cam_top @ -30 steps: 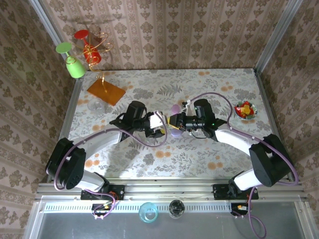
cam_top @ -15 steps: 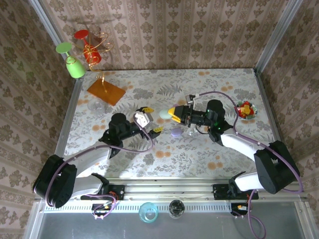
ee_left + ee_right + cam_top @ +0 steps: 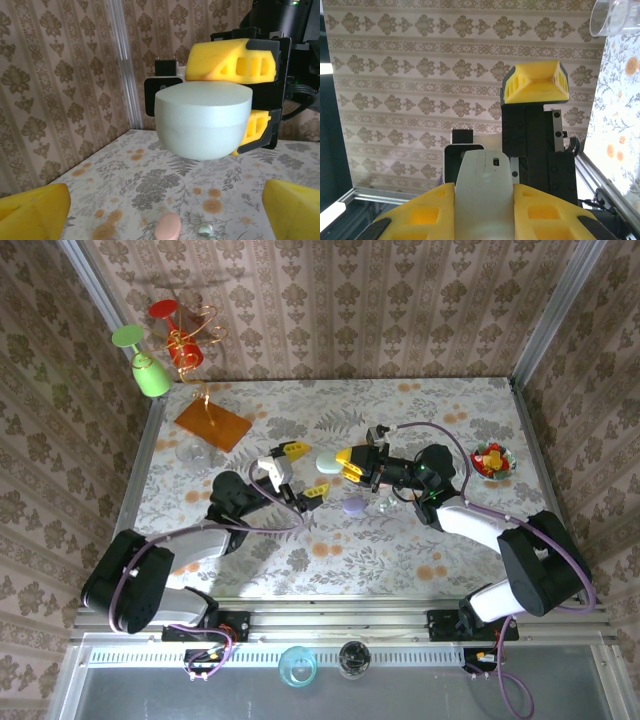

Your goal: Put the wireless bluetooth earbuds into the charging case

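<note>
My right gripper (image 3: 345,464) is shut on a pale green pebble-shaped charging case (image 3: 328,462) and holds it closed above the table's middle. In the left wrist view the charging case (image 3: 202,120) hangs straight ahead between the right arm's yellow fingers (image 3: 230,60). My left gripper (image 3: 307,471) faces it, open with nothing between its fingers (image 3: 30,215). On the table below lie a pinkish-purple case (image 3: 353,505) (image 3: 167,227) and tiny green-tinted glossy earbuds (image 3: 205,230) beside it. In the right wrist view the charging case (image 3: 484,195) sits clamped between the yellow pads.
A bowl of red and yellow sweets (image 3: 492,460) stands at the right. An orange board (image 3: 213,425) and a clear glass (image 3: 192,452) lie back left. Green (image 3: 150,370) and red (image 3: 185,345) glasses sit by the back-left corner. Patterned walls enclose the table.
A second ago both grippers met at the table's middle. The left arm has since risen with open fingers, and the right gripper now holds the pale green case.
</note>
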### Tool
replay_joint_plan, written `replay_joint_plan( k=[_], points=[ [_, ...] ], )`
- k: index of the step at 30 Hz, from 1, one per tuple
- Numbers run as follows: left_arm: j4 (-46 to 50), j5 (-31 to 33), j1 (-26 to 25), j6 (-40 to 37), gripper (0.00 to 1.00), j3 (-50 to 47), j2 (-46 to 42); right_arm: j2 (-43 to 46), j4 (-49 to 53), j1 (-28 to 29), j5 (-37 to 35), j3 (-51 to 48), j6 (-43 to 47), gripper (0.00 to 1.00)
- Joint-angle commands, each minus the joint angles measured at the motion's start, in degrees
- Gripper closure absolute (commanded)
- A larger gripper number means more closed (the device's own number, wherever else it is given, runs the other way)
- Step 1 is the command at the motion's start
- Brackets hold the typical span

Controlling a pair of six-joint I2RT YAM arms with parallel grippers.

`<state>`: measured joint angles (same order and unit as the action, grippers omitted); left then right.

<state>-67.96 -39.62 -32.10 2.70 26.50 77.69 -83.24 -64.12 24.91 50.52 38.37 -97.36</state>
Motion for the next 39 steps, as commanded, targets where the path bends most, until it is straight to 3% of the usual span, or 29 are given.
replay_joint_plan(
  k=[1,10,23,32,36,37,39],
  points=[
    [-5.83,-5.47,0.26,4.52,0.08,3.18,-0.06,-1.25,-4.73,0.73,2.97,1.53,-2.94,1.00],
    [-6.04,-11.65,0.22,6.90,0.39,4.74,0.26,-3.61,-9.49,1.69,4.05,1.97,-4.68,1.00],
    [-6.19,-14.07,0.28,7.14,0.43,5.05,0.77,-3.47,-9.47,2.34,4.76,2.96,-4.43,1.00],
    [-6.13,-14.98,0.28,7.67,0.61,5.49,1.08,-3.82,-9.44,2.60,4.43,2.85,-4.59,1.00],
    [-6.02,-15.14,0.28,7.59,0.65,5.34,1.28,-3.38,-8.85,2.59,4.10,2.76,-4.46,1.00],
    [-6.07,-15.12,0.28,7.43,0.65,5.31,1.32,-3.24,-8.51,2.54,3.90,2.75,-4.20,0.97],
    [-5.95,-14.93,0.29,6.74,0.64,5.07,1.32,-2.31,-6.53,2.43,3.30,2.59,-2.39,0.75]
  ],
)
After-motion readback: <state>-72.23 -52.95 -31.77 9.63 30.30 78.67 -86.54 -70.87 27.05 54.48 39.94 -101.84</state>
